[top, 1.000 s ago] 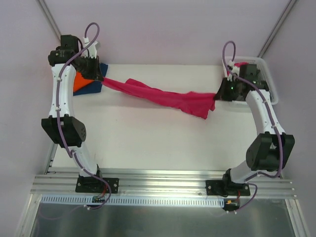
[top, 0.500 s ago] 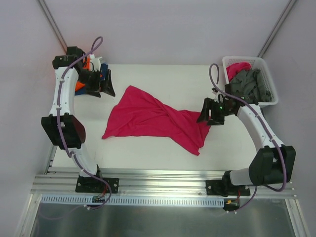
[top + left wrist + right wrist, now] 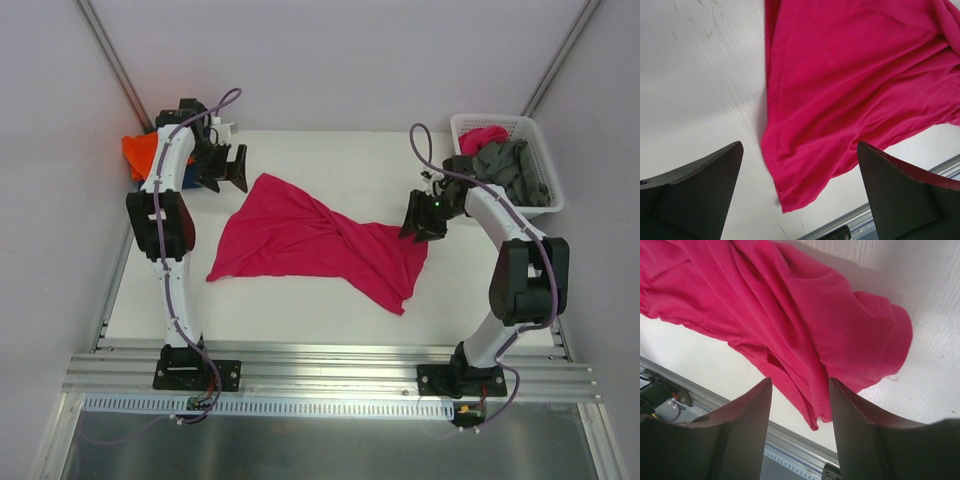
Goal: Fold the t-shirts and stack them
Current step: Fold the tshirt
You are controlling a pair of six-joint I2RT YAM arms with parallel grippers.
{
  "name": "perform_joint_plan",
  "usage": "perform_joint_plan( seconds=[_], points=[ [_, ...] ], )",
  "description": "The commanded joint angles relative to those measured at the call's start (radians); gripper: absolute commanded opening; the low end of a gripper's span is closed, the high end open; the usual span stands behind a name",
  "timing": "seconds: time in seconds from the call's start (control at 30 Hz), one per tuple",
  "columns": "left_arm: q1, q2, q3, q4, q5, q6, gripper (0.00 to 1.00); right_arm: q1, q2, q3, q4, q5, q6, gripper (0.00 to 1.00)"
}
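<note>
Though twisted and bunched toward right end, otherwise spread flat on white table: 1 magenta-pink t-shirt. Left gripper: jaws wide apart, empty, by shirt's far left corner. Right gripper: jaws parted, nothing clamped, over bunched end. 1 orange t-shirt, far left corner. Grey t-shirts in white lattice basket, far right.
</note>
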Motion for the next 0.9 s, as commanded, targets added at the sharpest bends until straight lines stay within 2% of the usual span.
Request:
perform_joint_plan(
  seconds=[0.0, 0.2, 0.33, 0.37, 0.4, 0.43, 0.47, 0.7, 0.87],
  points=[
    [-0.02, -0.032, 0.055, -0.008, -0.005, 0.011, 0.99, 0.031, 0.009, -0.03, -0.02, 0.007, -0.03, 0.52],
    [-0.041, -0.031, 0.067, 0.002, -0.008, -0.001, 0.99, 0.083, 0.061, -0.021, -0.014, 0.024, -0.038, 0.49],
    [-0.041, -0.055, 0.052, 0.002, -0.016, -0.009, 0.99, 0.097, 0.126, 0.058, -0.024, 0.038, -0.047, 0.37],
    [-0.041, -0.069, 0.046, 0.003, -0.017, -0.009, 0.99, 0.101, 0.156, 0.074, -0.028, 0.04, -0.052, 0.33],
    [-0.041, -0.077, 0.036, 0.002, -0.019, -0.01, 0.99, 0.101, 0.169, 0.109, -0.029, 0.043, -0.056, 0.14],
    [-0.041, -0.083, 0.035, 0.0, -0.017, -0.011, 0.99, 0.103, 0.184, 0.124, -0.032, 0.056, -0.062, 0.03],
    [-0.041, -0.095, 0.032, 0.0, -0.02, -0.012, 0.99, 0.104, 0.202, 0.144, -0.037, 0.069, -0.075, 0.01],
    [-0.04, -0.132, 0.018, 0.003, -0.024, -0.012, 0.99, 0.087, 0.216, 0.31, -0.032, 0.141, -0.113, 0.01],
    [-0.041, -0.143, 0.015, 0.005, -0.039, -0.012, 0.99, 0.086, 0.181, 0.307, -0.031, 0.152, -0.112, 0.01]
  ],
)
